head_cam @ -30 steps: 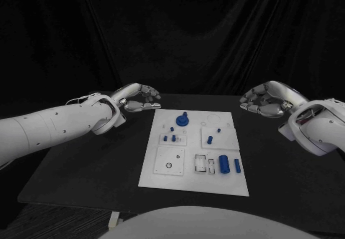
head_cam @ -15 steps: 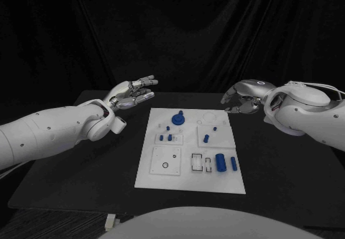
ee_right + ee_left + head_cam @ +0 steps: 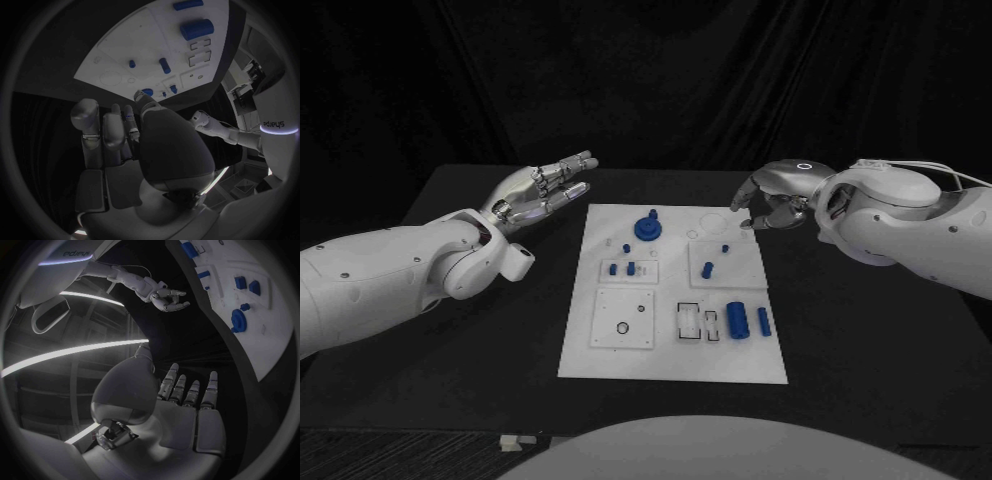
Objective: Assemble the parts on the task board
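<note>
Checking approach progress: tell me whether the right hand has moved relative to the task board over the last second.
Yes. The right hand has come in from off the task board to its far right corner, fingers curled, holding nothing.

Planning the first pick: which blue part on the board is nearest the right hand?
The small blue peg on the upper-right panel of the task board, just below the right hand. The other blue parts lie further left or nearer the robot.

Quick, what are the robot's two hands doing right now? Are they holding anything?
Left hand: open, fingers stretched out, holding nothing.
Right hand: fingers curled in over the far edge of the task board, holding nothing.
</note>
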{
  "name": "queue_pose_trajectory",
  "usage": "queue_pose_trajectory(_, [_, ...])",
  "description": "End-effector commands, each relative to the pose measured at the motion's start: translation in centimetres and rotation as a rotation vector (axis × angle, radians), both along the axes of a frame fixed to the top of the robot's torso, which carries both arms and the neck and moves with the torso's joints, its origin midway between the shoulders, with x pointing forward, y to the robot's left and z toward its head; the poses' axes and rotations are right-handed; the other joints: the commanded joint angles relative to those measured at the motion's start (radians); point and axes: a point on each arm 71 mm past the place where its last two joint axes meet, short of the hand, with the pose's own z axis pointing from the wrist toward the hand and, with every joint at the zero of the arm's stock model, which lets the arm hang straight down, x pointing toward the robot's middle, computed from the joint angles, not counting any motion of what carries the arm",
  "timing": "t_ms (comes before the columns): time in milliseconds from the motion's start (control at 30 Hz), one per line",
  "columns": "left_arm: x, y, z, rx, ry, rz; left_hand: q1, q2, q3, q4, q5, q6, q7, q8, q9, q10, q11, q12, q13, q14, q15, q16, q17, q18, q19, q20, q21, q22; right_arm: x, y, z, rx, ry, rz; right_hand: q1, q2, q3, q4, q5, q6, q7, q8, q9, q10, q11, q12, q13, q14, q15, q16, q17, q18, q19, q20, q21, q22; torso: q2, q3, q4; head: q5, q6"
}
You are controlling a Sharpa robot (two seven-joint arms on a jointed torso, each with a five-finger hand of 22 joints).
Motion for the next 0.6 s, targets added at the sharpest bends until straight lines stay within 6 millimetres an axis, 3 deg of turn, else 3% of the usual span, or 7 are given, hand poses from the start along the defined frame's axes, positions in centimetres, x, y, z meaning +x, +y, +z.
queue_pose_trajectory(33, [-0.9, -0.6, 2.1, -0.155, -0.160, -0.088, 0.009, 0.001, -0.007, 0.002, 0.004, -0.010, -0.001, -0.005, -0.001, -0.002, 0.008, -0.007, -0.001, -0.003, 0.009, -0.005, -0.001, 0.014, -0.002, 0.004, 0.001, -0.002, -0.5, 0.2, 0.1, 0.007, -0.023, 0.039, 0.007, 0.008, -0.008, -0.002, -0.006, 0.001, -0.001, -0.007, -0.003, 0.012, -0.001, 0.008, -0.003, -0.007, -0.002, -0.004, -0.003, 0.005, -0.003, 0.003, -0.006, 0.069, 0.030, -0.0081, 0.0032, -0.010, 0.000])
queue_pose_trajectory(133, [-1.3, -0.6, 2.5, -0.162, -0.161, -0.094, 0.010, 0.015, -0.014, 0.002, 0.013, -0.023, 0.001, -0.005, -0.002, -0.006, 0.014, -0.008, -0.001, -0.005, 0.015, -0.006, -0.002, 0.020, -0.001, 0.009, 0.001, -0.009, -0.7, 0.2, 0.1, 0.009, -0.020, 0.046, 0.012, 0.009, -0.009, -0.006, -0.001, 0.002, -0.001, -0.009, -0.004, 0.016, -0.002, 0.011, -0.007, -0.008, -0.003, -0.005, -0.005, 0.006, -0.003, 0.002, -0.009, 0.069, 0.035, -0.0111, 0.0050, -0.019, 0.000])
queue_pose_trajectory(367, [-2.1, -0.4, 3.5, -0.184, -0.159, -0.093, 0.009, 0.021, -0.022, 0.002, 0.019, -0.037, -0.002, -0.006, -0.003, -0.007, 0.020, -0.008, -0.002, -0.005, 0.018, -0.006, -0.001, 0.024, 0.000, 0.013, 0.002, -0.011, -1.4, 0.0, -0.4, -0.006, 0.015, 0.045, 0.029, 0.010, -0.010, -0.017, 0.022, 0.001, -0.004, -0.015, -0.010, 0.015, -0.003, 0.011, -0.021, -0.008, -0.005, -0.003, -0.006, 0.005, -0.001, 0.001, -0.008, 0.071, 0.049, -0.0214, 0.0105, -0.042, 0.000])
queue_pose_trajectory(500, [-2.1, 0.0, 3.7, -0.240, -0.123, -0.063, 0.013, 0.024, -0.025, 0.001, 0.025, -0.042, 0.000, -0.006, -0.003, -0.008, 0.025, -0.008, -0.001, -0.006, 0.023, -0.006, -0.002, 0.026, 0.001, 0.016, 0.003, -0.013, -1.5, 0.0, -0.8, -0.022, 0.040, 0.038, 0.031, 0.009, -0.012, -0.019, 0.018, 0.002, -0.004, -0.016, -0.012, 0.010, -0.004, 0.008, -0.026, -0.009, -0.006, -0.004, -0.009, 0.006, -0.002, 0.000, -0.015, 0.070, 0.049, -0.0237, 0.0135, -0.049, 0.000])
queue_pose_trajectory(600, [-2.1, 0.2, 3.8, -0.270, -0.107, -0.046, 0.016, 0.027, -0.029, 0.001, 0.031, -0.050, 0.002, -0.007, -0.004, -0.010, 0.031, -0.008, -0.002, -0.006, 0.029, -0.006, -0.002, 0.029, 0.002, 0.018, 0.003, -0.015, -1.6, 0.1, -1.1, -0.031, 0.047, 0.036, 0.032, 0.009, -0.013, -0.019, 0.017, 0.003, -0.004, -0.016, -0.012, 0.009, -0.004, 0.007, -0.027, -0.008, -0.006, -0.003, -0.008, 0.007, -0.002, 0.000, -0.015, 0.070, 0.048, -0.0236, 0.0117, -0.046, 0.000])
